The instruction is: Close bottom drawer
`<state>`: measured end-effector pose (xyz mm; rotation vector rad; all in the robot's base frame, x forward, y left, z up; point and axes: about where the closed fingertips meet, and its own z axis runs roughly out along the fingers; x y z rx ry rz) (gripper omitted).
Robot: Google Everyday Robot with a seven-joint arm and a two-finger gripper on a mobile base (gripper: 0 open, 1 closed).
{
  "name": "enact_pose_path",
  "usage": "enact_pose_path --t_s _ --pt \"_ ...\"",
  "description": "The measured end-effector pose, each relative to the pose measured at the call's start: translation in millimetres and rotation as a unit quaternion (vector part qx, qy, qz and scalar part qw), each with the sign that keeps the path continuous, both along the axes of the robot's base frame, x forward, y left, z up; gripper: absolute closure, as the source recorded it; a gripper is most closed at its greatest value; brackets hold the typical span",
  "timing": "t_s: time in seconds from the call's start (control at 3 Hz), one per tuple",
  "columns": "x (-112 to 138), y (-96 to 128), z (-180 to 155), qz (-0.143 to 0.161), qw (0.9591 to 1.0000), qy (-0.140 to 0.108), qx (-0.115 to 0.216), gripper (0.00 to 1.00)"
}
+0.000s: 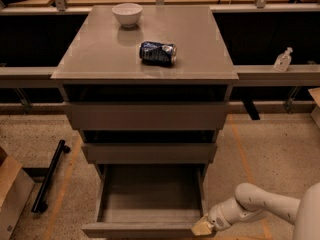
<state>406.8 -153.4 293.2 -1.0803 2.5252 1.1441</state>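
The bottom drawer (150, 194) of the taupe-grey cabinet is pulled far out and shows an empty inside. Its flat front panel (135, 229) lies along the lower edge of the view. My gripper (203, 227) is on a white arm coming in from the lower right. Its tan tip sits against the right end of the drawer's front panel. The middle drawer front (149, 152) and the top drawer front (146, 116) stand above it, each pulled out a little.
On the cabinet top (90, 59) lie a crushed blue can (157, 52) and a white bowl (126, 14). A black bar (49, 176) and a cardboard box (11, 194) lie on the floor to the left. A clear bottle (282, 59) stands on the right ledge.
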Motion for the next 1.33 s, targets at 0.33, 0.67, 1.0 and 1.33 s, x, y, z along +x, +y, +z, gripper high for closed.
enact_pose_path --t_s 0.33,0.67,1.0,1.33 --pt "-0.3 0.6 -2.8 -0.001 1.0000 0.001 0.001 1.00" --pt "-2.6 2.4 -14.6 0.009 0.9998 -0.001 -0.019 1.00" --pt "-1.2 -2.4 -40.9 0.005 0.9992 0.000 -0.039 1.00" --pt "1.7 -10.4 -78.0 -0.007 0.9988 0.012 -0.046 1.00"
